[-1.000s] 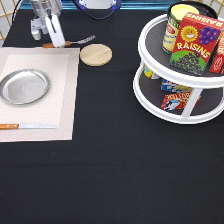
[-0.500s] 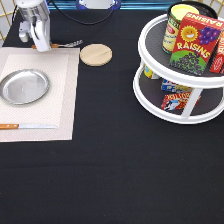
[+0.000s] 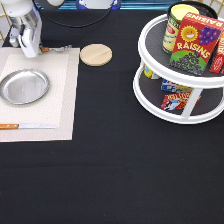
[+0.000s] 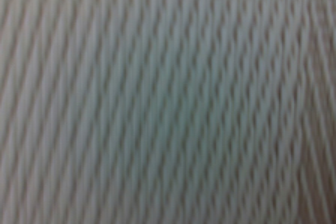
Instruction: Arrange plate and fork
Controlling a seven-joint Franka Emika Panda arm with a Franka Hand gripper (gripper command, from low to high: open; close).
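My gripper (image 3: pixel 30 49) is at the exterior view's top left, low over the far edge of the woven placemat (image 3: pixel 60 100). It is shut on the handle end of the fork (image 3: pixel 57 49), whose orange-brown handle and silver tines stick out toward the exterior view's right along the mat's far edge. The shiny silver plate (image 3: pixel 24 86) lies on the mat just below the gripper, apart from it. The wrist view shows only the mat's weave (image 4: pixel 168 112) from very close.
A wooden-handled knife (image 3: pixel 27 126) lies on the mat near its bottom edge. A round wooden coaster (image 3: pixel 96 54) sits on the black table right of the mat. A white two-tier turntable (image 3: pixel 150 95) with cans and boxes stands at the right.
My gripper has moved toward the exterior view's left and lower, down to the mat. The fork has shifted left with it. The plate, the knife and the coaster have not moved.
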